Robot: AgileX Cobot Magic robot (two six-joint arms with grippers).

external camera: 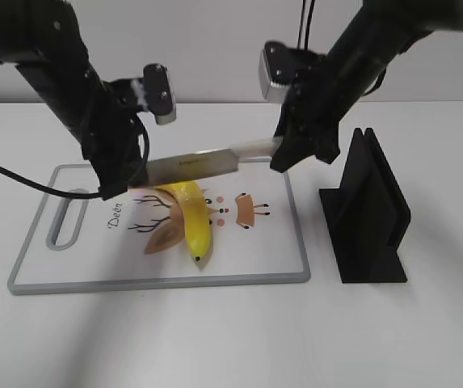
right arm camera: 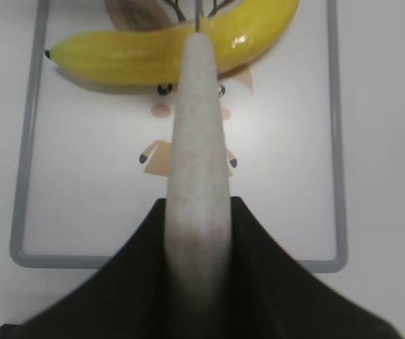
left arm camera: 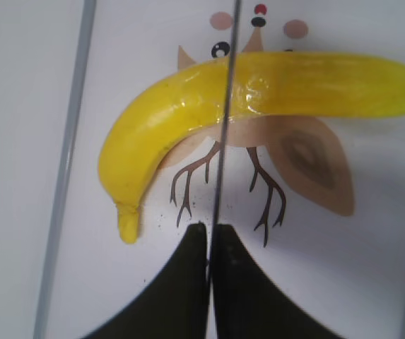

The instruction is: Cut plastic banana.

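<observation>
The yellow plastic banana (external camera: 189, 218) lies on the white cutting board (external camera: 94, 259), over a printed deer picture. It also shows in the left wrist view (left arm camera: 188, 120) and the right wrist view (right arm camera: 138, 53). A knife with a silver blade (external camera: 189, 165) and pale handle (right arm camera: 198, 141) hangs level just above the banana's middle. My right gripper (external camera: 284, 153) is shut on the handle. My left gripper (left arm camera: 209, 233) is shut on the blade's far tip; the blade (left arm camera: 225, 113) shows as a thin line across the banana.
A black knife stand (external camera: 368, 210) stands right of the board. The board has a grey rim and a handle slot (external camera: 65, 218) at its left end. White tabletop lies all around.
</observation>
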